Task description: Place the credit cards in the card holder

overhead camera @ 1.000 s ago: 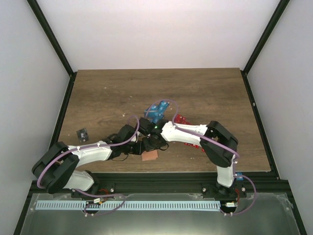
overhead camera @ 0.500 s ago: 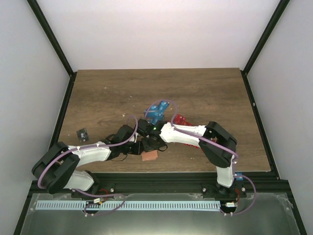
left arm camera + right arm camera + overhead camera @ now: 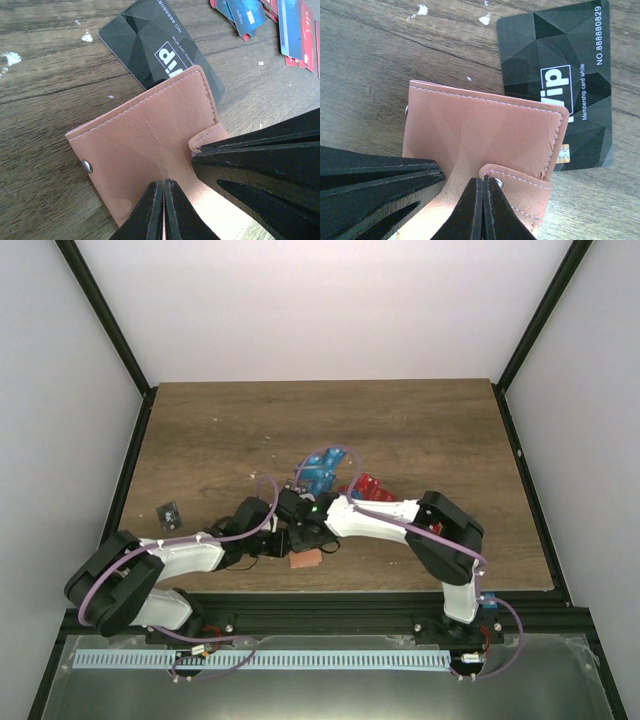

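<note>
Left hand [image 3: 164, 210]: fingers pressed together, seemingly pinching a raised fold of the card holder [image 3: 145, 135] cover.
Right hand [image 3: 482, 210]: fingers likewise shut, nipping the holder's strap tab [image 3: 520, 187].
Holder's place: flat on the worktop [image 3: 45, 90], folded, directly under both hands, which meet over it from opposite sides.
Black card [image 3: 155, 45]: partly tucked beneath the holder's far edge, long axis slanting away from it.
Other credit cards [image 3: 290, 30]: blue and red heap farther back, on the right arm's side.
Next move, judged: draw tab and cover apart.
</note>
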You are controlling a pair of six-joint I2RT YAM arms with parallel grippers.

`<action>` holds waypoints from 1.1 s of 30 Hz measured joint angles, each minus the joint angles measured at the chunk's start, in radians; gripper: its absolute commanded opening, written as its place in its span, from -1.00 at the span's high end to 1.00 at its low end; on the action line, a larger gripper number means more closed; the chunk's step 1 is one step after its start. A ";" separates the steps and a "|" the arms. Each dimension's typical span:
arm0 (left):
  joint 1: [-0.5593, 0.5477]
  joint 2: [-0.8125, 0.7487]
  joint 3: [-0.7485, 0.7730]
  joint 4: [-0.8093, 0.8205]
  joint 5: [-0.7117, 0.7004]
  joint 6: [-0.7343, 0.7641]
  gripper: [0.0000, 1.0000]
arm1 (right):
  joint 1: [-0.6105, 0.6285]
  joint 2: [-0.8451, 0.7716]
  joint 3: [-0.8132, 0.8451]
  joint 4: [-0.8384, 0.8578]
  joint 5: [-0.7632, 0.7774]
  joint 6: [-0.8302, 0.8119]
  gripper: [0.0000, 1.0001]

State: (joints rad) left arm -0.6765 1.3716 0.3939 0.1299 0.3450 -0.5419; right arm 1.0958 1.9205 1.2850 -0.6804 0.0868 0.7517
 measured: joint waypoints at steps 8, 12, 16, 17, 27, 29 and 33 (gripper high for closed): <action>0.003 -0.007 -0.012 0.012 0.003 0.014 0.88 | 0.015 -0.003 -0.023 0.031 0.027 0.024 0.99; 0.005 -0.018 -0.019 0.011 0.000 0.021 0.87 | 0.023 -0.003 -0.021 0.037 0.037 0.026 0.94; 0.009 -0.032 -0.020 -0.008 -0.001 0.021 0.86 | 0.023 0.000 -0.002 0.036 0.030 0.025 0.70; 0.012 -0.041 -0.021 -0.023 -0.002 0.021 0.86 | 0.023 0.002 0.001 0.038 0.019 0.026 0.66; 0.018 -0.074 -0.024 -0.107 -0.032 0.029 0.81 | 0.031 -0.007 -0.010 0.087 -0.032 0.020 0.09; 0.017 -0.088 -0.024 -0.123 -0.048 0.030 0.80 | 0.031 -0.025 -0.028 0.111 -0.035 0.023 0.01; 0.014 -0.129 -0.021 -0.179 -0.080 0.029 0.78 | 0.031 -0.048 -0.048 0.135 -0.057 0.013 -0.25</action>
State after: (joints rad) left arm -0.6628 1.2430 0.3725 -0.0490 0.2653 -0.5125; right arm 1.1267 1.8725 1.2369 -0.5449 0.0299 0.7650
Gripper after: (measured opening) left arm 0.104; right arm 0.533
